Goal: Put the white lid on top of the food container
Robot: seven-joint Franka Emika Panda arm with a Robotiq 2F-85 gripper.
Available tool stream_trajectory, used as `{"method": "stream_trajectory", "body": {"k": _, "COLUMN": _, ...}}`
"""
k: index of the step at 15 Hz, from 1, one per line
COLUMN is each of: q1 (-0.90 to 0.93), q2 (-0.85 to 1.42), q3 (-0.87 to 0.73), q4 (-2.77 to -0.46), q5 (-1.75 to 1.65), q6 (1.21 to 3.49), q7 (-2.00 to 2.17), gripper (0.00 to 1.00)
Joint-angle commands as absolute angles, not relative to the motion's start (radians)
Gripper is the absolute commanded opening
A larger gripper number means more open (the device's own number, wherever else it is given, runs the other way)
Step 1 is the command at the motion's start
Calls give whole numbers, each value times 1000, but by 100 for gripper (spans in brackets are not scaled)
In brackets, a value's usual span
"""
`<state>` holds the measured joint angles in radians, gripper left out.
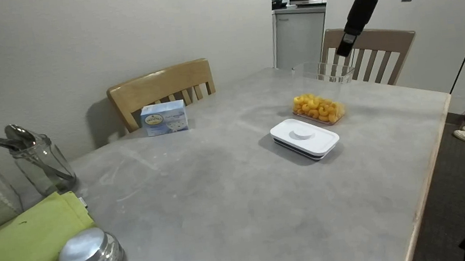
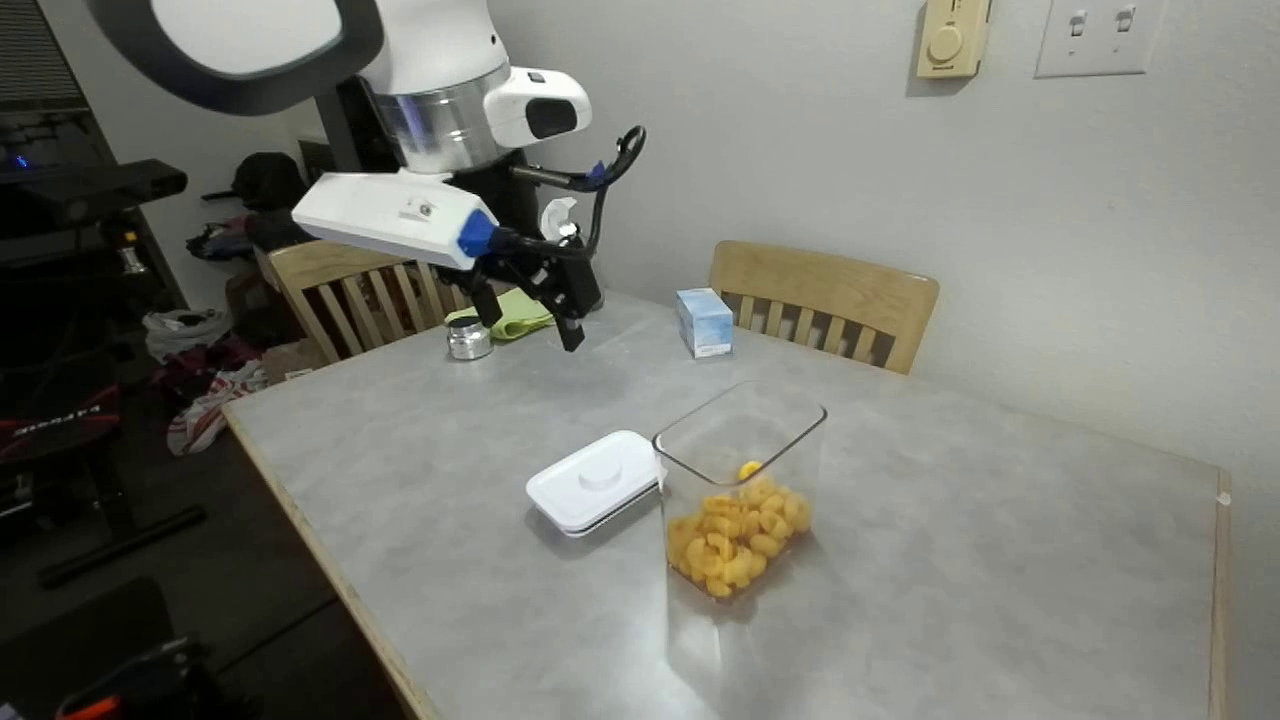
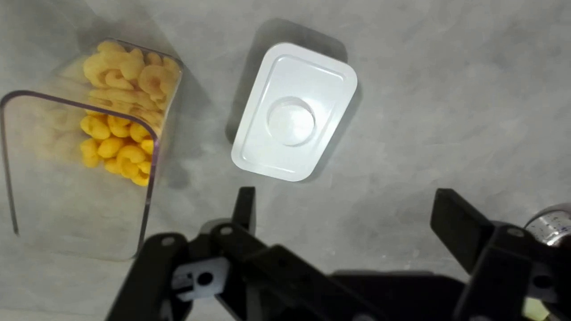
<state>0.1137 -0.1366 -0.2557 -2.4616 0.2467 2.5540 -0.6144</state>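
Sharing one table (image 2: 960, 560), one white lid (image 2: 596, 484), one food container (image 2: 690, 492)

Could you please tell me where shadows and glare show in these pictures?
In the wrist view, the white lid casts shadow mainly beyond its top and left edges; in an exterior view, pale light streaks the table near the food container; in an exterior view, the silvery jar gleams on top.
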Motion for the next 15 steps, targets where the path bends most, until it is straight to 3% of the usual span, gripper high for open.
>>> {"method": "stream_trajectory", "body": {"k": 1, "q1": 87, "q2": 9, "q3": -206, "q4": -2373, "q5": 354, "q6": 2555, "q7": -729, "gripper": 100}}
{"method": "stream_trajectory", "body": {"k": 9, "q1": 24, "q2": 1, "q3": -127, "q4": -2384, "q5": 336, "q6": 2551, "q7": -704, "gripper": 100}}
{"method": "stream_trajectory", "body": {"k": 15, "q1": -16, "q2": 127, "q3": -110, "q4": -2318, "q5": 179, "q6": 2515, "q7": -573, "gripper": 100}}
